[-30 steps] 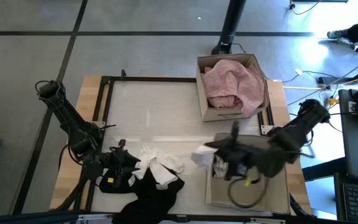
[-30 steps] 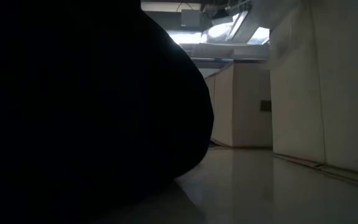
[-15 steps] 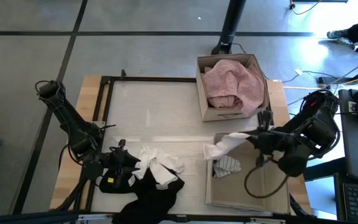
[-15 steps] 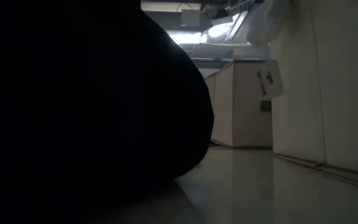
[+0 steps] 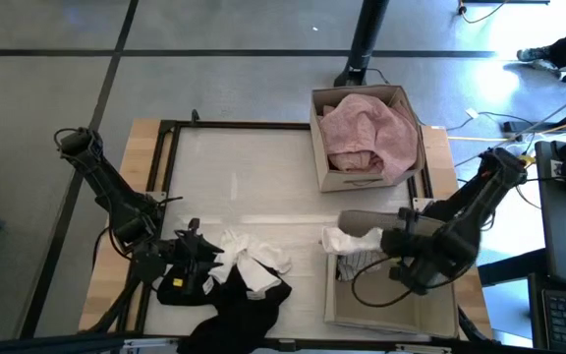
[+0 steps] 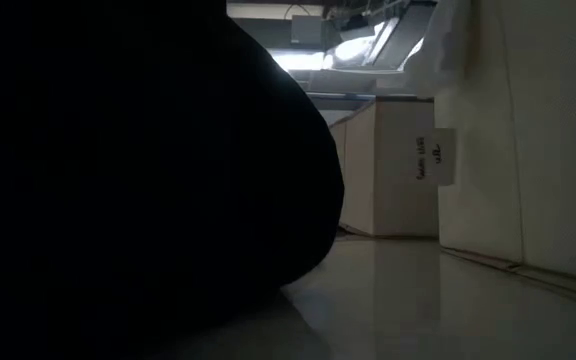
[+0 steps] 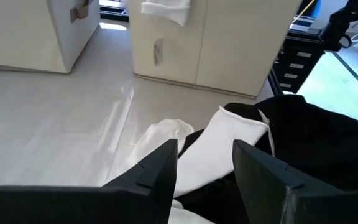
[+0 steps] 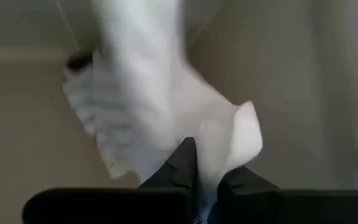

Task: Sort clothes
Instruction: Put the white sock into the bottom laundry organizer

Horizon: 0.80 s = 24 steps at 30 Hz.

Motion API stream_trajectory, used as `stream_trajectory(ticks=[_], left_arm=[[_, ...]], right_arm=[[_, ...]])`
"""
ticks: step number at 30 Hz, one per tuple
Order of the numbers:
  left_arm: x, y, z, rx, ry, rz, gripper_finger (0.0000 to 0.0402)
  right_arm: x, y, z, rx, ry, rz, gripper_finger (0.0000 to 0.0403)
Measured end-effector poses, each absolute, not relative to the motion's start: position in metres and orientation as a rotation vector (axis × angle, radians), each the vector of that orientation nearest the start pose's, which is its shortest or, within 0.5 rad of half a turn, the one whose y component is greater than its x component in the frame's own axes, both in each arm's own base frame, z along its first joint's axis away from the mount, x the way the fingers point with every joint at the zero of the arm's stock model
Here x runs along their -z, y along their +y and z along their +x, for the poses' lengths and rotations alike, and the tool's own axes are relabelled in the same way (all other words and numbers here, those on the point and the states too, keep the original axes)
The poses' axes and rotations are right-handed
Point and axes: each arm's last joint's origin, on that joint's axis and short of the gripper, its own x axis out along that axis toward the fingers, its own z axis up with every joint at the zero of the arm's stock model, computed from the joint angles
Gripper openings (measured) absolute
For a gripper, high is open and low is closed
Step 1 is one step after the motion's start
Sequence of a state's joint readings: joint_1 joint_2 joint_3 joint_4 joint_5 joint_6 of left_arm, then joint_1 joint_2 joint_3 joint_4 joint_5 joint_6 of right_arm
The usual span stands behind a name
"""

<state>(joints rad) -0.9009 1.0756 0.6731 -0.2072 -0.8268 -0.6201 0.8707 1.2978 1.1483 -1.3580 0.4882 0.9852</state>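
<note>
From above, the right gripper [image 5: 362, 232] hangs over the near cardboard box [image 5: 430, 313], pinching a white sock [image 5: 340, 239] that drapes over the box's left edge; a striped garment [image 5: 362, 261] lies inside the box. The far box [image 5: 334, 173] holds a pink garment [image 5: 369, 133]. The left gripper [image 5: 204, 258] hovers over white socks [image 5: 254, 258] and a black garment [image 5: 239, 305] at the table's [image 5: 263, 177] near left. The low view is mostly blocked by a dark mass [image 6: 138, 170]; a white label [image 6: 436, 158] hangs to the right of it. The left wrist view shows spread fingers [image 7: 154, 174] over a white sock [image 7: 219, 149] on black fabric [image 7: 316, 143]. The right wrist view shows fingers [image 8: 182, 165] pressed together on the white sock [image 8: 160, 106].
</note>
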Motion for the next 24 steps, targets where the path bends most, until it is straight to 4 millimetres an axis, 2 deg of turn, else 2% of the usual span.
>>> stream_trajectory(ticks=[5, 9, 12, 15, 21, 24], left_arm=[[-0.245, -0.153, 0.152, -0.067, 0.398, -0.145, 0.0146], [-0.243, -0.151, 0.153, -0.078, 0.408, -0.141, 0.0146], [-0.243, -0.151, 0.153, -0.078, 0.407, -0.145, 0.0146], [-0.243, -0.151, 0.153, -0.081, 0.406, -0.159, 0.0146], [-0.243, -0.151, 0.153, -0.083, 0.406, -0.164, 0.0146], [-0.243, -0.151, 0.153, -0.082, 0.406, -0.162, 0.0146]], right_arm=[[-0.231, 0.151, 0.138, 0.228, 1.280, 0.020, 0.0019], [-0.210, 0.150, 0.136, 0.219, 1.326, 0.092, 0.0019], [-0.207, 0.150, 0.135, 0.220, 1.338, 0.106, 0.0027], [-0.207, 0.150, 0.135, 0.219, 1.341, 0.111, 0.0060], [-0.208, 0.150, 0.133, 0.187, 1.399, 0.137, 0.0176], [-0.219, 0.153, 0.133, 0.138, 1.417, 0.189, 0.0227]])
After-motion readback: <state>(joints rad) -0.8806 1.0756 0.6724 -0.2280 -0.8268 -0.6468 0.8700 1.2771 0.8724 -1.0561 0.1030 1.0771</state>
